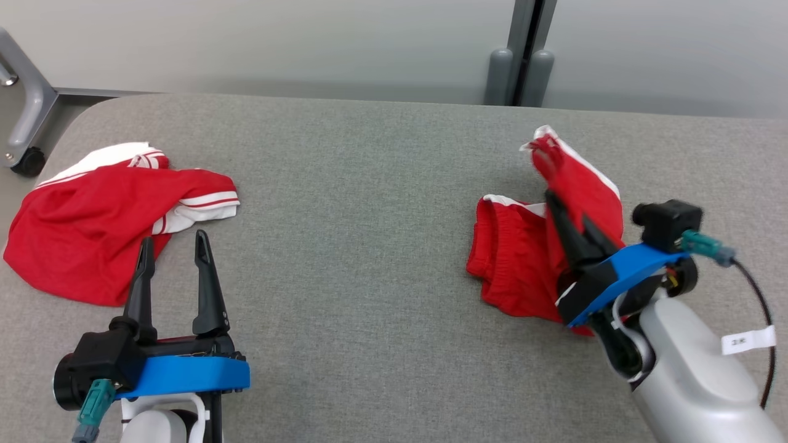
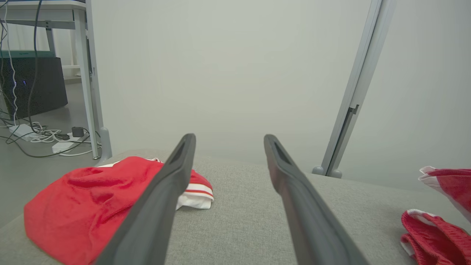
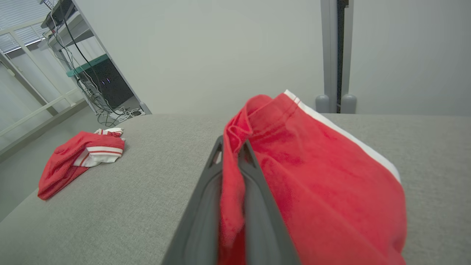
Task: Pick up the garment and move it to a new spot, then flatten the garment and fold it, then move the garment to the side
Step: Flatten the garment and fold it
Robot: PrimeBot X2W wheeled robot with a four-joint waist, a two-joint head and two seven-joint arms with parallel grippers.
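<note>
- My right gripper (image 1: 566, 208) has its fingers pressed together on a fold of the garment (image 1: 517, 258). In the right wrist view, the red cloth (image 3: 312, 176) runs up between the two fingers (image 3: 206, 191).
- The garment is at the right of the table (image 1: 369, 215). One part is raised off the surface at the fingers, with its white-trimmed edge highest. The rest lies bunched on the grey top, just left of the gripper.
- My left gripper (image 1: 173, 239) sits at the near left with its fingers spread wide and nothing between them. The left wrist view (image 2: 229, 137) shows the same gap.
- The other garment (image 1: 86, 234), red with white striped bands, lies crumpled at the table's left end. One left fingertip overlaps its edge in the head view — I cannot tell whether it touches.
- The two garments are well apart, with grey table between them.
- A grey post (image 1: 523, 55) stands behind the far edge.
</note>
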